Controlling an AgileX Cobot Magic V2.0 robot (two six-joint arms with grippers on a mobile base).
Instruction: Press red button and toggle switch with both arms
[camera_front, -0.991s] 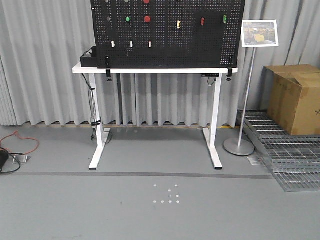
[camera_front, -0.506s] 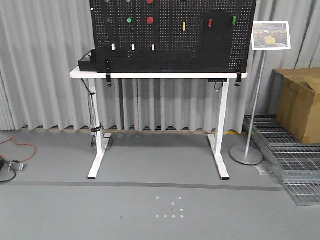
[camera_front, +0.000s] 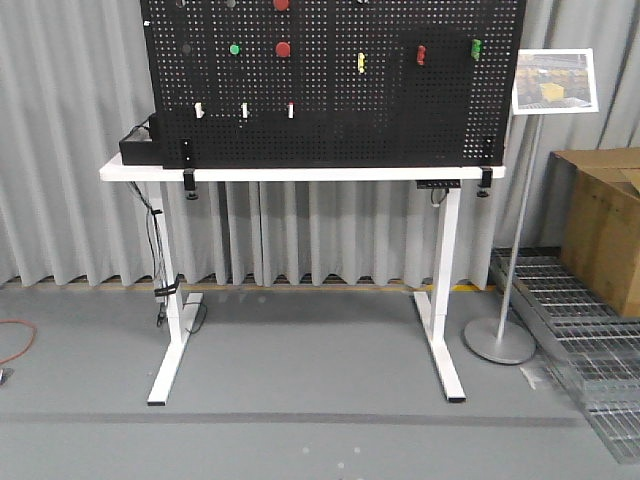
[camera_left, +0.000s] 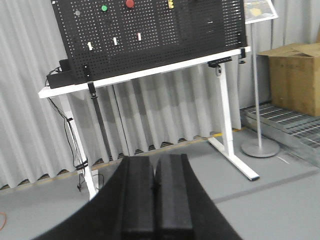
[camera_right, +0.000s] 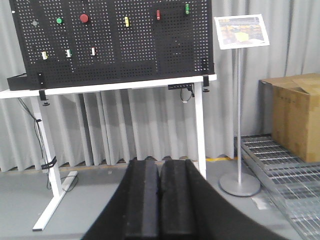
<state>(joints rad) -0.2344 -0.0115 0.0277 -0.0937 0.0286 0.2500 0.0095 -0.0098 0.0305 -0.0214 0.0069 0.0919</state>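
A black pegboard (camera_front: 330, 110) stands upright on a white worktop (camera_front: 300, 174) in front of a grey curtain (camera_front: 60, 150). The red button (camera_front: 283, 48) sits high on the board, toward 11 o'clock from its middle, with a green button (camera_front: 234, 49) just beside it at 9 o'clock. Below the two buttons, toward 6 o'clock, three white switches (camera_front: 244, 109) stand in a level row. Out at 3 o'clock from the red button come a yellow switch (camera_front: 360, 62), a red switch (camera_front: 421, 54) and a green switch (camera_front: 476, 46), each a little higher than the last. A black box (camera_front: 135, 148) lies at the worktop's 9 o'clock end, partly behind the board. Off the worktop at 3 o'clock a sign stand (camera_front: 553, 82) rises from the floor (camera_front: 300, 400), with a cardboard box (camera_front: 605, 220) and metal grates (camera_front: 570, 300) near it. The left tool (camera_left: 154, 162) sits at the 6 o'clock edge of its wrist view, its two dark pads (camera_left: 137, 200) pressed flat together with nothing between them, well apart from the board up at 12 o'clock. The right tool (camera_right: 159, 167) is likewise closed on nothing, pads touching, low at 6 o'clock in its view, with the red button far off toward 11 o'clock
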